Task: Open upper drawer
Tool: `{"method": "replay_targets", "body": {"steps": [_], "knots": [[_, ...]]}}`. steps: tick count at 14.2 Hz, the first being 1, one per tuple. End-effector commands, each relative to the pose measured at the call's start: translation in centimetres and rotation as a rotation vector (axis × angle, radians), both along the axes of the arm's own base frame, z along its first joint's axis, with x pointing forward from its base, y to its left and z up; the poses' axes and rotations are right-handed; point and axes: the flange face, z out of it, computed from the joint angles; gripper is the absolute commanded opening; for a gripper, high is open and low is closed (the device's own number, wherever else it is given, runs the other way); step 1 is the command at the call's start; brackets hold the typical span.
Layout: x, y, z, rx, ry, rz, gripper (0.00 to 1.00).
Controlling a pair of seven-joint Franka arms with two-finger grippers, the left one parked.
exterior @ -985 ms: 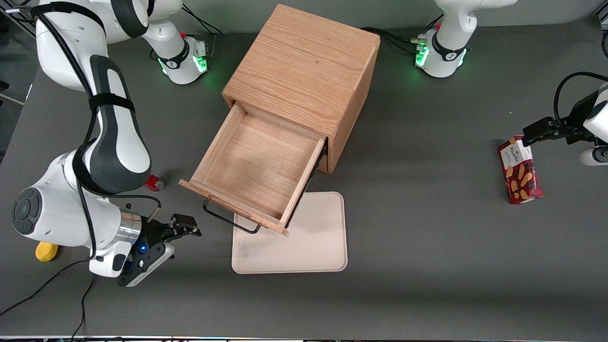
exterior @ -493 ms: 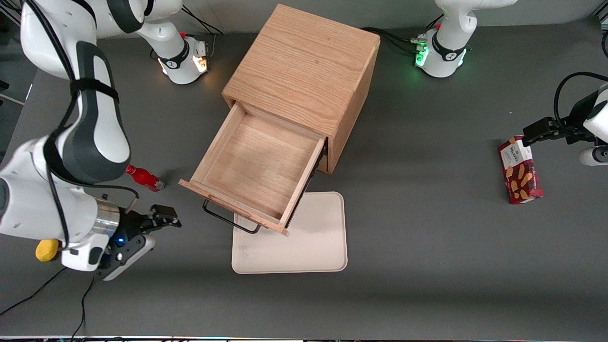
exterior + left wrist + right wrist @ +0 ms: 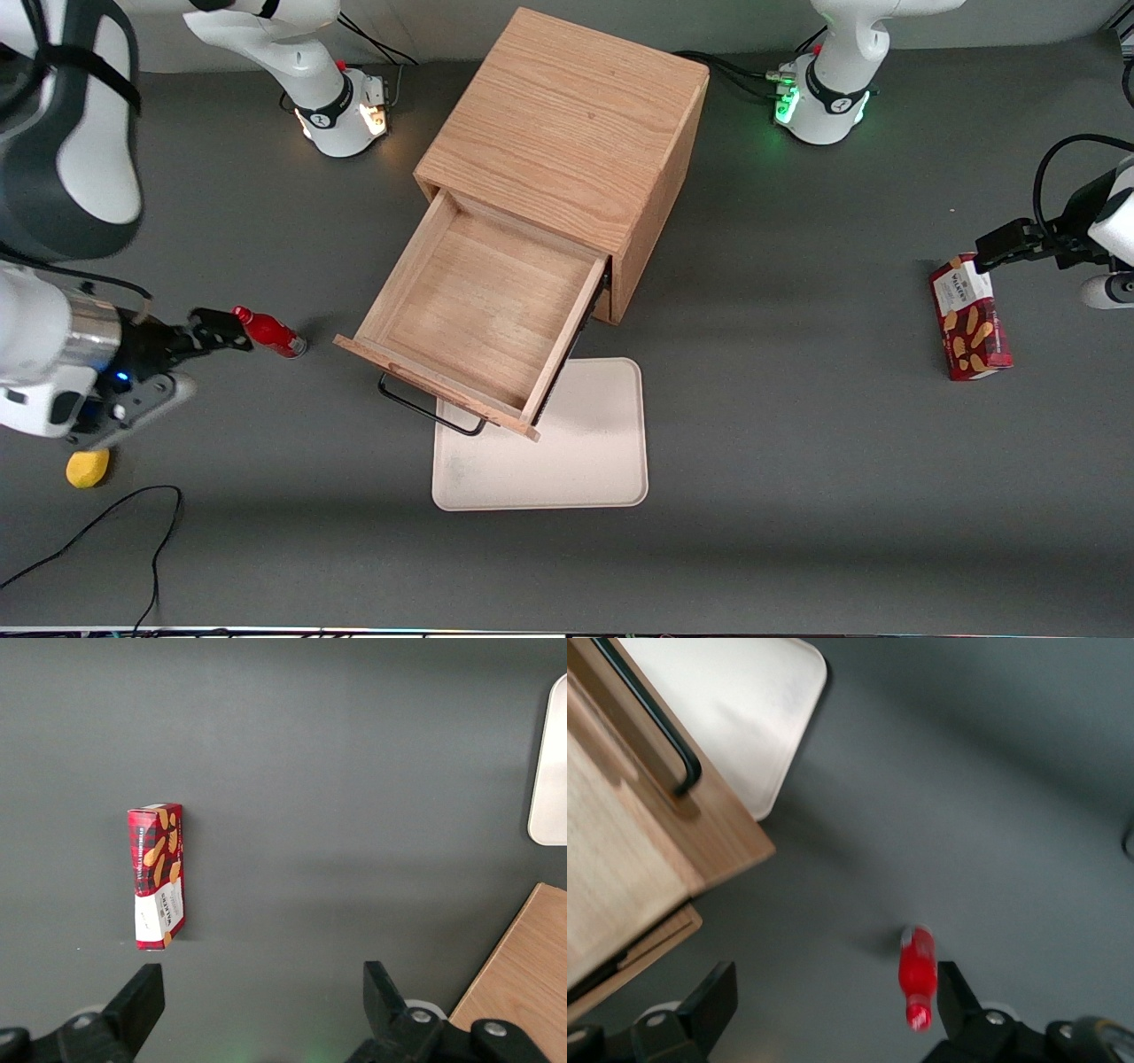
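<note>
Front view: the cabinet [image 3: 567, 133] is sitting in the middle of the grey table [image 3: 797, 496], and the upper drawer [image 3: 478, 319] is standing pulled well out of it, its wooden floor showing bare. The black handle [image 3: 431, 412] is hanging at the drawer's front, over the edge of a pale tray [image 3: 576, 452] that is lying on the table just in front of the drawer. The gripper [image 3: 217, 330] is hovering well apart from the drawer, toward the working arm's end of the table, right beside the cap end of a red bottle [image 3: 268, 330] lying on its side. The gripper is gripping nothing. A yellow object [image 3: 87, 468] is lying nearer the camera than the gripper. A red biscuit box [image 3: 969, 317] is lying toward the parked arm's end.

Left wrist view: the biscuit box [image 3: 158, 875] is lying flat on the table, with a corner of the tray [image 3: 551, 771] and a wooden edge of the cabinet [image 3: 523, 983] showing.

Right wrist view: the gripper [image 3: 833, 1001] is hanging released, its fingers [image 3: 716, 997] spread wide apart over the table. The red bottle [image 3: 918, 974] is lying just beside one finger, showing between the two. The drawer's front [image 3: 700, 806] with the handle [image 3: 651, 713] is showing above the tray [image 3: 753, 709].
</note>
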Motion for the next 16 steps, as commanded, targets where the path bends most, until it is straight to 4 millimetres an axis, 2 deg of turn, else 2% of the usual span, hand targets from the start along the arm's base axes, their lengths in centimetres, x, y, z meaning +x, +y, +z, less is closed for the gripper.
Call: {"method": "replay_targets", "body": {"steps": [1,2,4,7,13,15,16], "knots": [[-5.0,-4.3,1.2,0.002,0.035,-0.093,1.00],[-6.3,-6.0,1.7,0.005,0.038,-0.120,1.00],[-8.1,-7.1,2.6,-0.020,0.038,-0.162,1.00],[-9.9,-8.5,2.4,-0.070,0.077,-0.411,1.00],[-9.7,-8.3,2.0,-0.147,0.071,-0.529,1.00],[-9.0,-7.9,1.7,-0.143,0.018,-0.547,1.00],[-9.1,-7.0,1.2,-0.139,0.010,-0.532,1.00]]}}
